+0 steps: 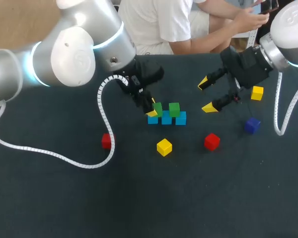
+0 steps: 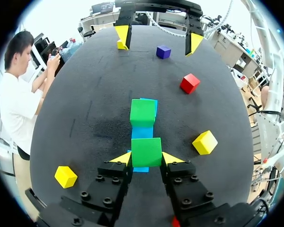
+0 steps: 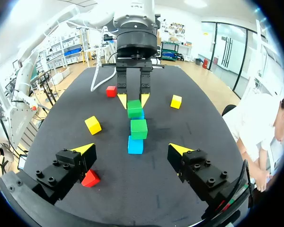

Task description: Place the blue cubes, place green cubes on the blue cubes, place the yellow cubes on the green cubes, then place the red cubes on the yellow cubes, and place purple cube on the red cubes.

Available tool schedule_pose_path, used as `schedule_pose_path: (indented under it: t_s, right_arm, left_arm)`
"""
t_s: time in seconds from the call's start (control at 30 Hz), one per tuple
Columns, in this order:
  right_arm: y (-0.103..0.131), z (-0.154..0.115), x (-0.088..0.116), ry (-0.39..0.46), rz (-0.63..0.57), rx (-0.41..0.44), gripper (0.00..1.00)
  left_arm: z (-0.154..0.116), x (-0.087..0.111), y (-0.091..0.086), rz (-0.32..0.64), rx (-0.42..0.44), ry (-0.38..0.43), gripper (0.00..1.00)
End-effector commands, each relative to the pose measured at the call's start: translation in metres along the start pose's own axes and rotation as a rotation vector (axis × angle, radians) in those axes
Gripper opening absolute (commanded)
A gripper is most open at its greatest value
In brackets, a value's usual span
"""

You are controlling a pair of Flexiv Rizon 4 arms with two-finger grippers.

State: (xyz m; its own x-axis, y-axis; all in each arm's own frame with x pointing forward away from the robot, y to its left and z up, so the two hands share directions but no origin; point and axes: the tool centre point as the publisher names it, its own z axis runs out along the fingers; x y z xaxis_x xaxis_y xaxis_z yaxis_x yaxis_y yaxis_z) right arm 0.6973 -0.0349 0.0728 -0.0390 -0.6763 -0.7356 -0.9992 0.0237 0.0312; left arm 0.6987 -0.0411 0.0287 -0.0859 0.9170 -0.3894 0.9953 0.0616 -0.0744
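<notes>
Three blue cubes lie in a row mid-table. Two green cubes rest on top of that row: the right one stands free. My left gripper is shut on the left green cube, which shows between the yellow tips and sits on the blue row. My right gripper hangs open to the right of the stack, holding nothing. In the right wrist view it faces the stack end-on, with the left gripper at the far green cube.
Loose on the dark table are a yellow cube, a red cube, a purple cube, a second yellow cube behind my right gripper, and a second red cube by the left arm's white cable.
</notes>
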Motion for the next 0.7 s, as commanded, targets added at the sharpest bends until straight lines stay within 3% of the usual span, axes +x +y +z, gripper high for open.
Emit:
schedule_pose_path:
  t_s: [0.03,0.7]
  right_arm:
    - [-0.0001,0.0001,0.0002,-0.002,-0.001,0.0,1.0]
    - [-0.0001,0.0001,0.0002,-0.002,-0.001,0.0,1.0]
  left_arm:
    - [0.0021,-0.0024,0.006,0.005,0.015,0.007,0.0]
    - [0.0051,-0.0019,0.012,0.014,0.027,0.002,0.0]
